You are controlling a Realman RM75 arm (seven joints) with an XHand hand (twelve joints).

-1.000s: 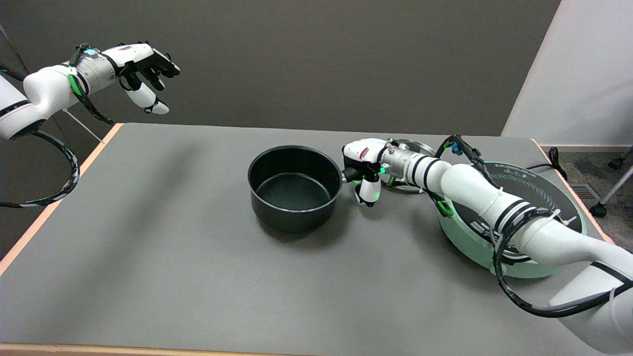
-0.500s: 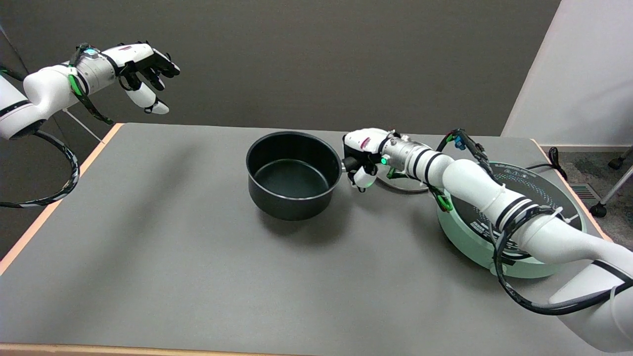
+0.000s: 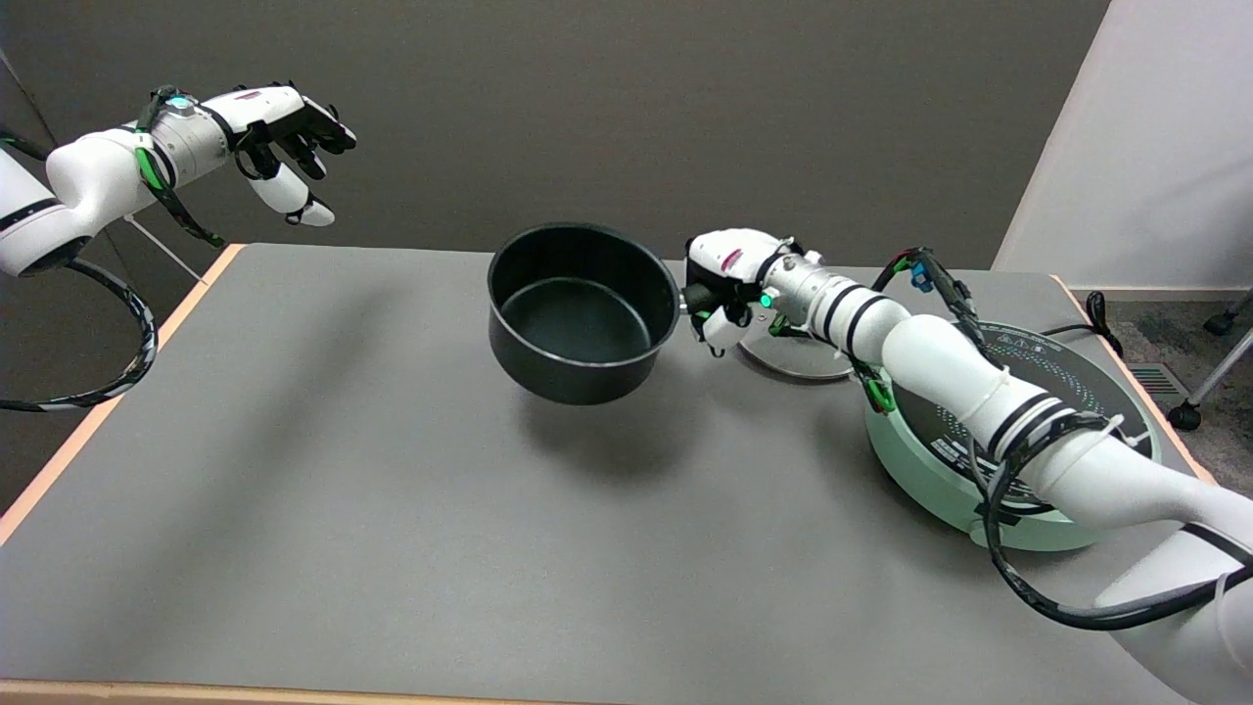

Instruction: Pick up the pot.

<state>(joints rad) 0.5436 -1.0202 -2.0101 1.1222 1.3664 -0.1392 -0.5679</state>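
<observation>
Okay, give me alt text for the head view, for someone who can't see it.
The robot's right hand holds an empty black pot by its handle, lifted clear of the grey table with its shadow underneath. A round lid and a pale green induction cooker sit to the picture's right.

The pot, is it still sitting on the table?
No. The pot hangs in the air, held at its side by the right robot hand, with its shadow on the table below.
</observation>
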